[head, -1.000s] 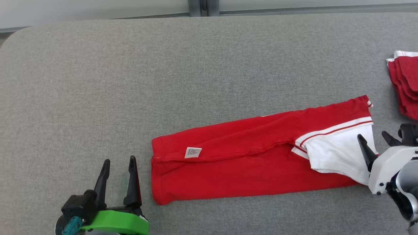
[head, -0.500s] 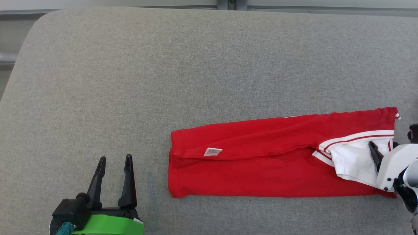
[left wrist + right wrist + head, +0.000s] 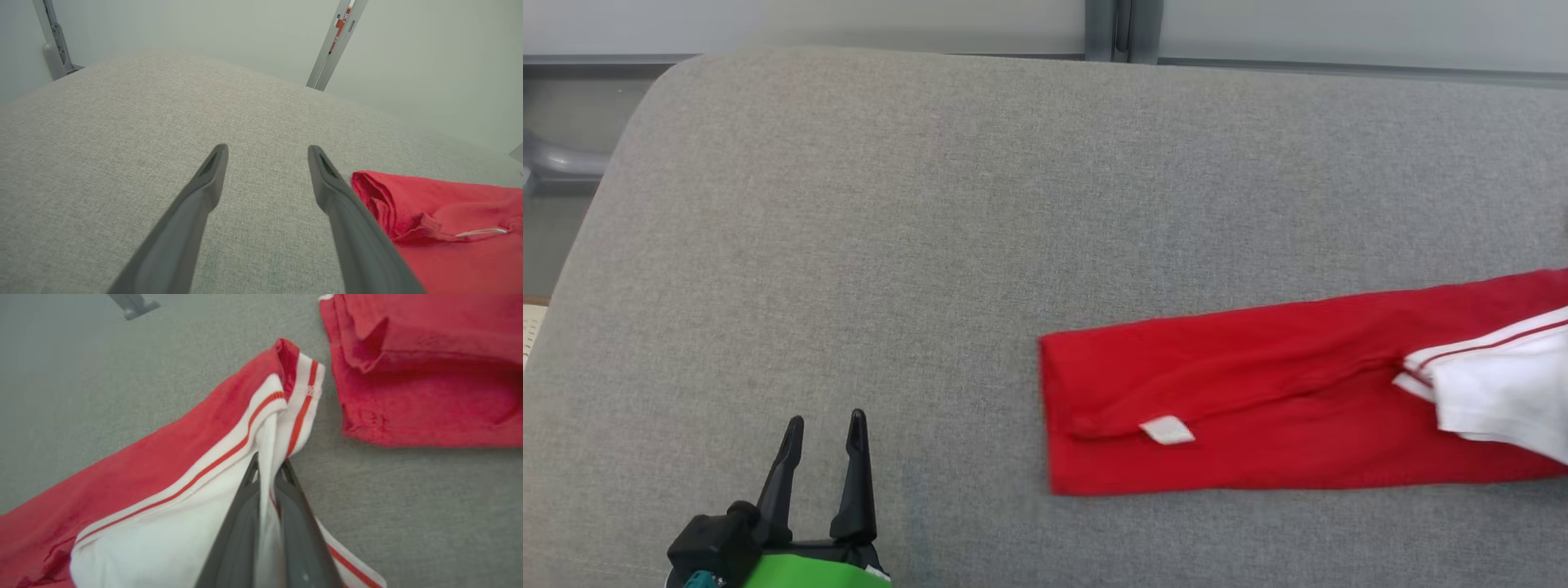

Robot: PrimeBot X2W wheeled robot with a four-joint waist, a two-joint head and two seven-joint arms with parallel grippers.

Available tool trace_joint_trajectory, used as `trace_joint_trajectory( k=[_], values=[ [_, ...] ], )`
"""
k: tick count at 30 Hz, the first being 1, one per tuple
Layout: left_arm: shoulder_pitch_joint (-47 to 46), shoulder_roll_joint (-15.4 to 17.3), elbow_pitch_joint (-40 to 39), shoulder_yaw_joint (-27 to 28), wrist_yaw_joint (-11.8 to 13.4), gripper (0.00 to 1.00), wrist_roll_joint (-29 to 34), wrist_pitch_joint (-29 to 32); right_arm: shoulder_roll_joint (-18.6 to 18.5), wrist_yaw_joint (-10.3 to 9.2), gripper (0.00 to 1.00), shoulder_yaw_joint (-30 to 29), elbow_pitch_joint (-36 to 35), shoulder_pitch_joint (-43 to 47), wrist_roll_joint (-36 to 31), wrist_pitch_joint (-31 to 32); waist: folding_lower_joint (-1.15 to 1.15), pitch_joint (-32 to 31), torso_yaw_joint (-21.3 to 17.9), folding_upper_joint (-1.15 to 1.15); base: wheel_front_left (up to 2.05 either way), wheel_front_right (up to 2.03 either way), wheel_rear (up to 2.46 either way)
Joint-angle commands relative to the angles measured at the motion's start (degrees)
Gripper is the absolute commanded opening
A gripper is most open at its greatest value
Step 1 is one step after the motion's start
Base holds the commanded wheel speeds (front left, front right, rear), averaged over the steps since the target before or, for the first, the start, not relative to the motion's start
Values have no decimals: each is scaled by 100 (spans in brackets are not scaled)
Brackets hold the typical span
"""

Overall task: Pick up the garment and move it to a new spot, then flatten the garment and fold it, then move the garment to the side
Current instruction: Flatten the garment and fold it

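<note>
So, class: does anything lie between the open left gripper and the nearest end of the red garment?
Nothing visible does. The left gripper and the red garment have just a stretch of the grey surface between them, with no object on it.

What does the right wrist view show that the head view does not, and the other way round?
Right wrist view: the right gripper shut on the white striped end of the garment, and a second red cloth beside it. Head view: the left gripper, open, apart from the garment, and a white label on the red fabric. Both: the red garment lying on the grey surface.
</note>
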Motion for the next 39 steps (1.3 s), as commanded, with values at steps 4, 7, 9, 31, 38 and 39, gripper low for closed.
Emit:
trace_joint_trajectory(
  k=[4,7,9,31,38,39],
  values=[
    [161,-3,45,-47,20,100,-140,3,-546,-10,0,-711,-76,148,12,153,0,-240,159,0,0,0,0],
    [239,-2,71,-65,51,100,-160,2,-694,-8,0,-845,-389,223,15,331,0,-345,197,0,0,0,0],
    [278,-2,70,-94,77,100,-204,3,-671,-8,0,-690,-725,308,40,482,0,-391,208,0,0,0,0],
    [191,0,457,-387,100,100,-193,3,1616,-8,0,2510,-1467,193,-503,-12,0,-286,42,0,0,0,0],
    [200,0,529,-443,95,100,-225,3,1893,-8,5,2526,-1147,65,-648,-130,0,-341,-7,0,0,0,0],
    [198,0,542,-459,89,100,-227,3,1943,-8,9,2526,-1110,45,-651,-183,0,-347,-18,0,0,0,0]
  ],
)
